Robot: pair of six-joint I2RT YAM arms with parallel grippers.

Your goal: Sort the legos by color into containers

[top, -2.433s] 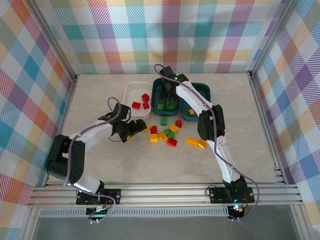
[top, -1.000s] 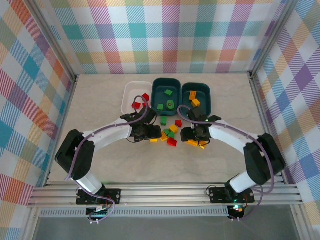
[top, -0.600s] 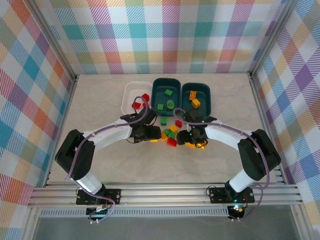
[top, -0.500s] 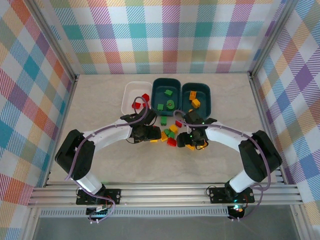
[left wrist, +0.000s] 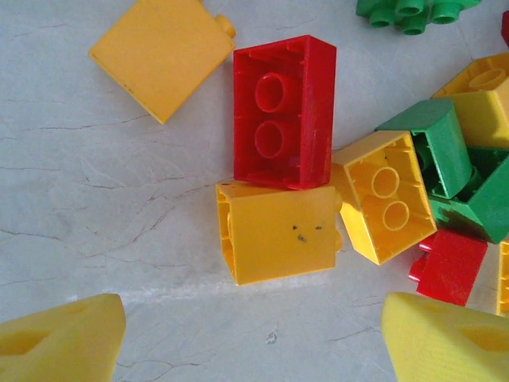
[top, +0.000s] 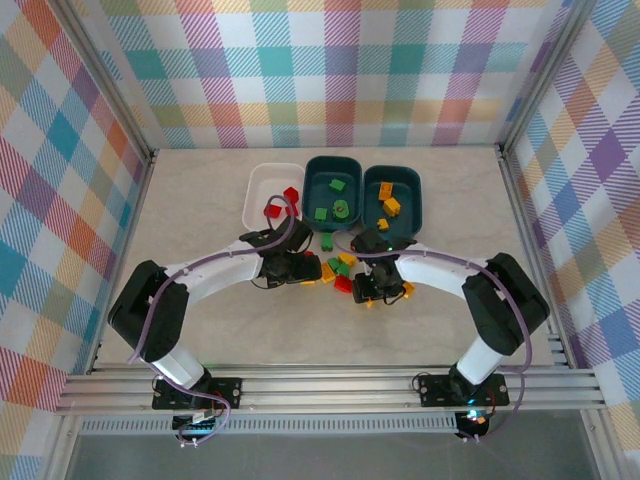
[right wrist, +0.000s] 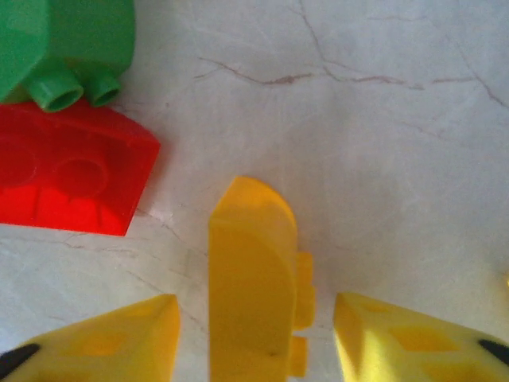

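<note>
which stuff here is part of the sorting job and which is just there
Job: legos, white tub, middle teal tub, right teal tub.
Just there: plaid walls, metal frame.

top external: high above the near edge, looking down across the whole pale marbled tabletop (top: pixel 300 330) | left wrist: close, facing straight down | right wrist: closer still, facing down | shared: mid-table cluster of small red, green and yellow plastic bricks (top: pixel 340 268)
</note>
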